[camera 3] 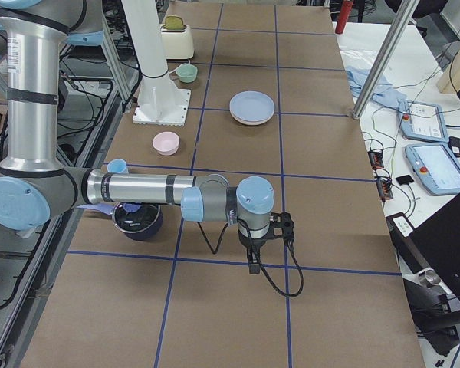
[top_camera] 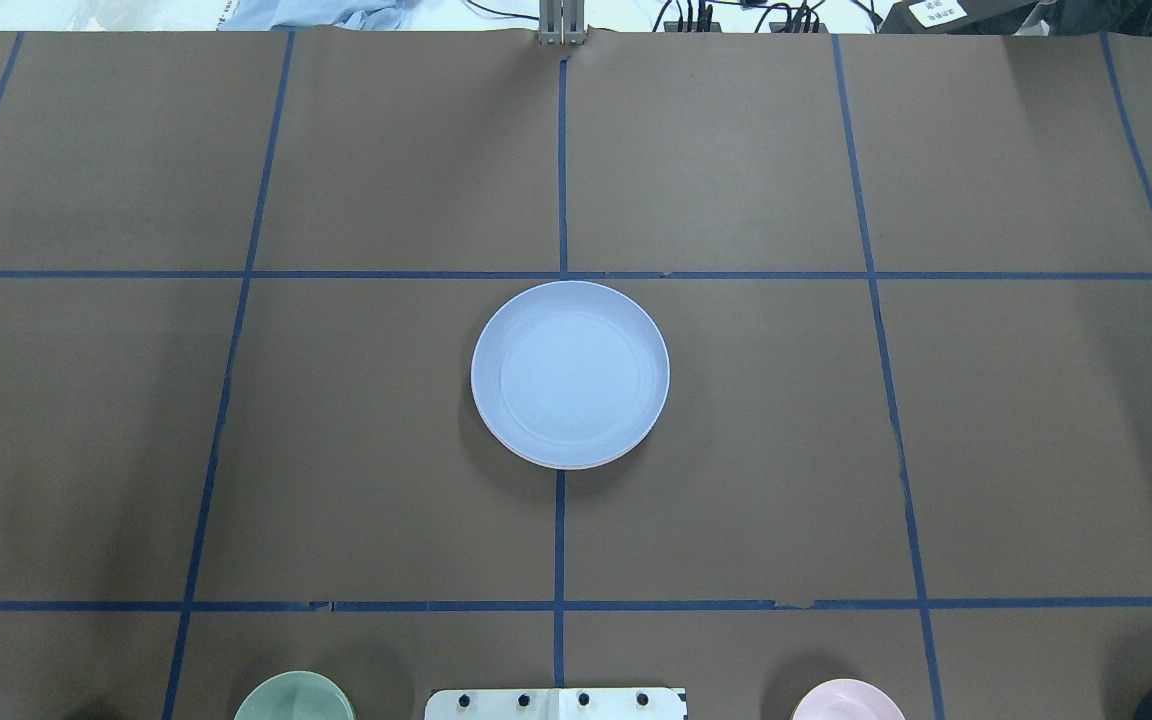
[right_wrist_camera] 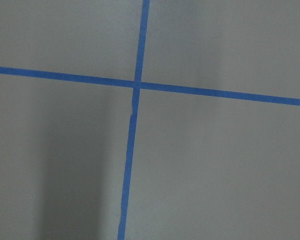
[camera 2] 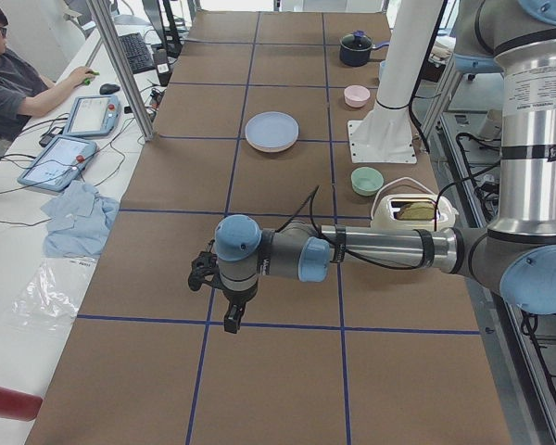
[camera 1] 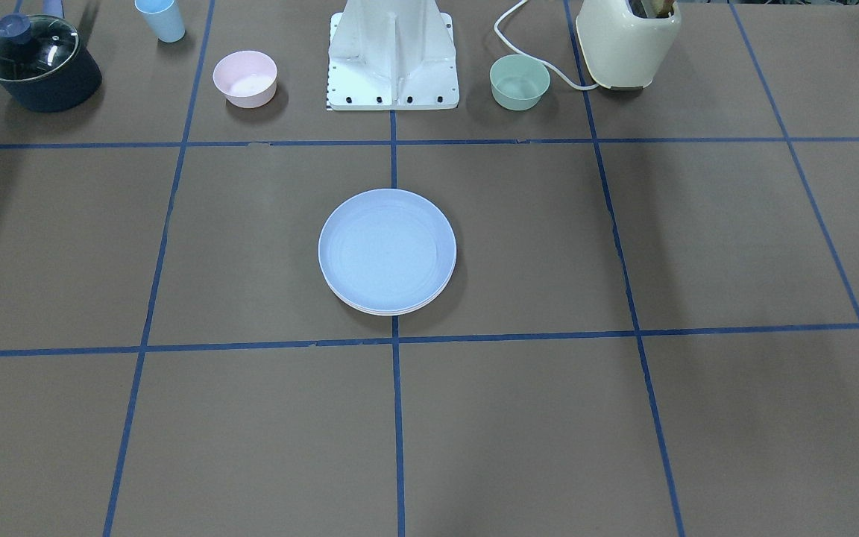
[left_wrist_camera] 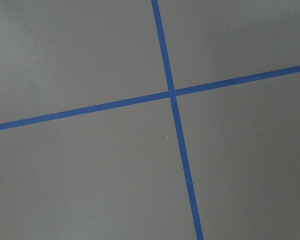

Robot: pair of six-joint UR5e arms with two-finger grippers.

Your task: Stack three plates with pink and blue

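**Fingers hanging wide of the stack (camera 1: 387,250)**

The left fingers (camera 2: 230,322) are pointing down above the bench (camera 1: 623,246), near a crossing of blue tape (left_wrist_camera: 171,93) and well apart from the plates. They are showing in a side view alone, so I cannot tell how far they are parted, but they are gripping nothing. The right fingers (camera 3: 252,264) are hanging likewise at the opposite end, and their opening cannot be told either.

At mid-bench the blue plate (top_camera: 569,372) is lying on top, with a pale rim (camera 1: 388,312) peeking out beneath it. How many plates are lying under it I cannot tell.

Along the robot's edge a pink bowl (camera 1: 244,77), green bowl (camera 1: 520,81), blue cup (camera 1: 161,19), lidded pot (camera 1: 38,63) and toaster (camera 1: 627,41) are standing beside the white base (camera 1: 392,60).
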